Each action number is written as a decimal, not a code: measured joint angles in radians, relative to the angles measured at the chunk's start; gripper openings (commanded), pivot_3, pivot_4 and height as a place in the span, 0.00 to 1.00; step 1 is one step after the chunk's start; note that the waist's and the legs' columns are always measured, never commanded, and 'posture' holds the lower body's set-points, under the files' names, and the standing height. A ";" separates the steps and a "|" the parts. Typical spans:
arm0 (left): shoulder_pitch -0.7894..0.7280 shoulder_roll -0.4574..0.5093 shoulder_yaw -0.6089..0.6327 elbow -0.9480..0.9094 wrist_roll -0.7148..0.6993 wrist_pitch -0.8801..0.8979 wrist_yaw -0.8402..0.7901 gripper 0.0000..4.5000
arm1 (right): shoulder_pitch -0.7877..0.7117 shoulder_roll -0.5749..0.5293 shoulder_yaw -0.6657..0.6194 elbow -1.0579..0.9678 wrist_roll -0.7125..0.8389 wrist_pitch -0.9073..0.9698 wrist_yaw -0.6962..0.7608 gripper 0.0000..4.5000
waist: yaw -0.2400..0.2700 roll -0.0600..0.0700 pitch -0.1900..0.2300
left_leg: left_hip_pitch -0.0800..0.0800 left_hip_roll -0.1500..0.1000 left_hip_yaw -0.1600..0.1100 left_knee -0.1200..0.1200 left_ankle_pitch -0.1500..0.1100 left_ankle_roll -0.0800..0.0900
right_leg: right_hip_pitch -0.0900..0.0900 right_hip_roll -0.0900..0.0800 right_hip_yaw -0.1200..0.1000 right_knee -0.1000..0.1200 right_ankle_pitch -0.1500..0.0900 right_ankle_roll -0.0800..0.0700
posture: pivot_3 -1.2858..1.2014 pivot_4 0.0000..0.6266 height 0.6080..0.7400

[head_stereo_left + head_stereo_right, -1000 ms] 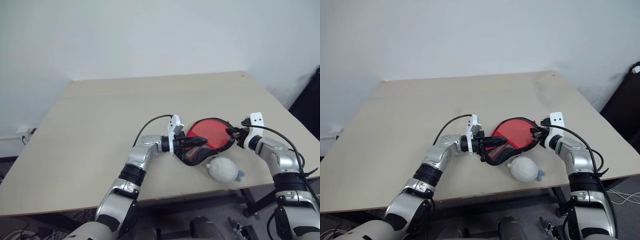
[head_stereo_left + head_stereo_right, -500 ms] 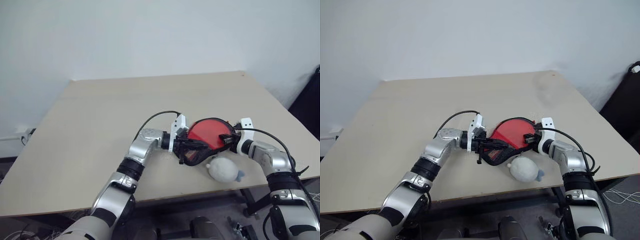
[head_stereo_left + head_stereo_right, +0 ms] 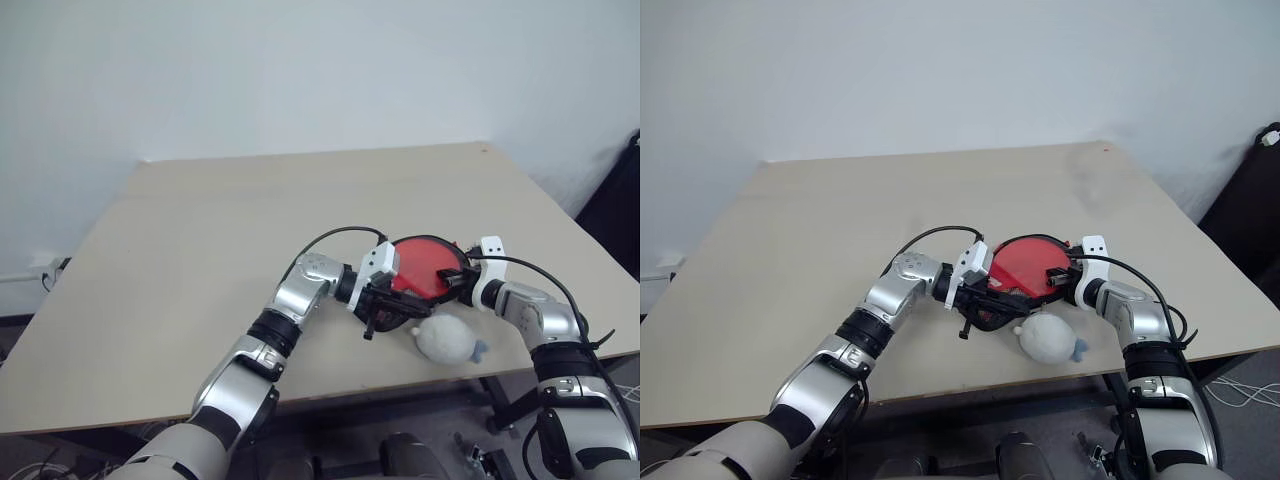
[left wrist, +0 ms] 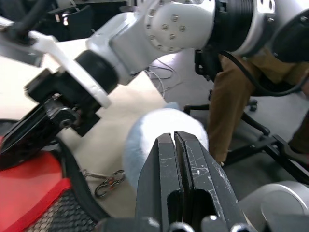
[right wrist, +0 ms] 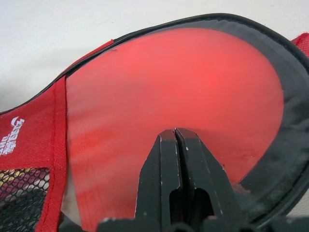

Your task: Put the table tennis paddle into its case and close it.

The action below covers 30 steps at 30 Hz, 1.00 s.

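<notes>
The case [image 3: 992, 318], black-rimmed with a red panel [image 5: 29, 140] and a clear window, lies near the table's front right edge. The table tennis paddle [image 5: 183, 82] is inside it; its red face shows through the window and its handle is hidden. My left gripper [image 3: 388, 308] is shut at the case's near rim, pointing toward the right arm, with nothing visible between its fingers [image 4: 166, 159]. My right gripper [image 3: 458, 281] is shut, its tips resting on the window at the case's right end. A small zipper chain [image 4: 108, 183] lies on the table beside the rim.
A grey-white plush lump [image 3: 447, 340] sits just in front of the case, close to both grippers and the table's front edge [image 3: 330, 385]. The beige table [image 3: 250, 210] stretches wide to the left and back. A person's leg in brown trousers [image 4: 236, 92] stands off the table's front edge.
My left wrist has turned and the gripper has swung round the case's near rim toward the right arm. The right gripper came down onto the case's right end, then held still.
</notes>
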 measured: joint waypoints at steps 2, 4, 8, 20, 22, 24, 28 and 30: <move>0.000 0.001 -0.004 0.000 0.000 0.000 -0.020 0.09 | -0.003 0.000 0.000 0.005 0.000 -0.003 -0.002 0.00 | 0.000 0.000 0.000 | 0.000 0.000 0.000 0.000 0.000 0.000 | 0.000 0.000 0.000 0.000 0.000 0.000 | 0.52 0.00 1.00; 0.000 0.004 -0.014 0.000 0.005 -0.006 -0.032 0.21 | -0.003 0.001 0.000 0.008 0.000 -0.004 -0.002 0.00 | 0.000 0.000 0.000 | 0.000 0.000 0.000 0.000 0.000 0.000 | 0.000 0.000 0.000 0.000 0.000 0.000 | 0.52 0.00 1.00; 0.000 0.008 -0.028 0.001 0.017 -0.028 -0.044 0.46 | -0.004 0.001 0.000 0.009 -0.001 -0.005 -0.003 0.00 | 0.000 0.000 0.000 | 0.000 0.000 0.000 0.000 0.000 0.000 | 0.000 0.000 0.000 0.000 0.000 0.000 | 0.52 0.00 1.00; -0.011 -0.012 -0.037 0.039 0.051 -0.100 -0.040 0.87 | -0.008 0.008 0.000 0.011 -0.001 -0.009 -0.007 0.00 | 0.000 0.000 0.000 | 0.000 0.000 0.000 0.000 0.000 0.000 | 0.000 0.000 0.001 0.000 0.000 0.000 | 0.52 0.00 1.00; -0.011 -0.015 -0.045 0.046 0.063 -0.118 -0.039 0.87 | -0.008 0.008 0.000 0.011 -0.001 -0.010 -0.007 0.00 | 0.000 0.000 0.000 | 0.000 0.000 0.000 0.000 0.000 0.000 | 0.000 0.000 0.001 0.000 0.000 0.000 | 0.52 0.00 1.00; -0.012 -0.021 -0.061 0.061 0.082 -0.140 -0.033 0.87 | -0.008 0.008 0.000 0.012 -0.002 -0.010 -0.007 0.00 | 0.000 0.000 0.000 | 0.000 0.000 0.000 0.000 0.000 0.000 | 0.000 0.000 0.001 0.000 0.000 0.000 | 0.52 0.00 1.00; -0.012 -0.043 -0.078 0.097 0.116 -0.168 -0.015 0.87 | -0.008 0.009 0.000 0.012 -0.002 -0.010 -0.008 0.00 | 0.000 0.000 0.000 | 0.000 0.000 0.000 0.000 0.000 0.000 | 0.000 0.000 0.001 0.000 0.000 0.000 | 0.52 0.00 1.00; -0.015 -0.060 -0.080 0.123 0.133 -0.191 0.009 0.87 | -0.008 0.009 0.000 0.012 -0.002 -0.010 -0.008 0.00 | 0.000 0.000 0.000 | 0.000 0.000 0.000 0.000 0.000 0.000 | 0.000 0.000 0.001 0.000 0.000 0.000 | 0.52 0.00 1.00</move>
